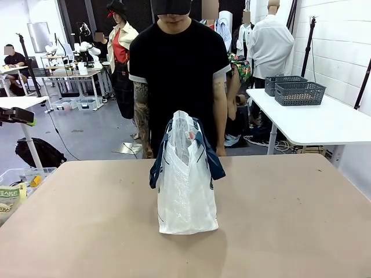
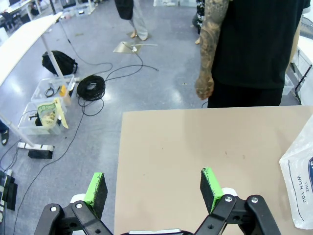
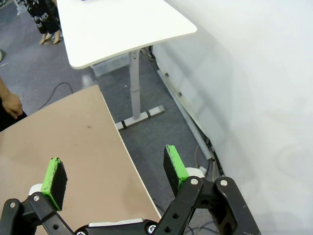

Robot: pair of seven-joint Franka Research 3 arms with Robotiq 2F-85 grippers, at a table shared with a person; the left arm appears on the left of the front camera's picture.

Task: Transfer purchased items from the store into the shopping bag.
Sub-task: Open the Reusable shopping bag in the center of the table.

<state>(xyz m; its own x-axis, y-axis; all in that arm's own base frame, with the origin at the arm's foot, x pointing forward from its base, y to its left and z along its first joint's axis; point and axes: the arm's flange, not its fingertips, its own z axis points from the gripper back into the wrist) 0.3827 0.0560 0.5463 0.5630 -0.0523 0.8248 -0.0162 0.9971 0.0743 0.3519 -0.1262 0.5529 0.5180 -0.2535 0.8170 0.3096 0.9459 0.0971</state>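
Fingers (image 2: 96,193) of the left gripper (image 2: 152,188) are spread wide and released, with nothing between them. They hang over the left edge of the desk (image 2: 195,147), one pad above the floor and the other above the tan top. The right gripper (image 3: 114,170) is likewise spread and bare. It straddles the desk's right edge, with grey floor and a white wall beyond it. The desk top lies bare on every side of the bag. A person (image 1: 177,75) in a black shirt stands at the far edge, arms hanging, with one hand (image 2: 204,87) just past that edge. The shopping bag (image 1: 186,191) stands upright at the middle of the desk, well apart from both grippers. Its navy handles (image 1: 214,162) droop down both sides. Small dark print (image 2: 303,183) marks its lower corner in the left wrist view.
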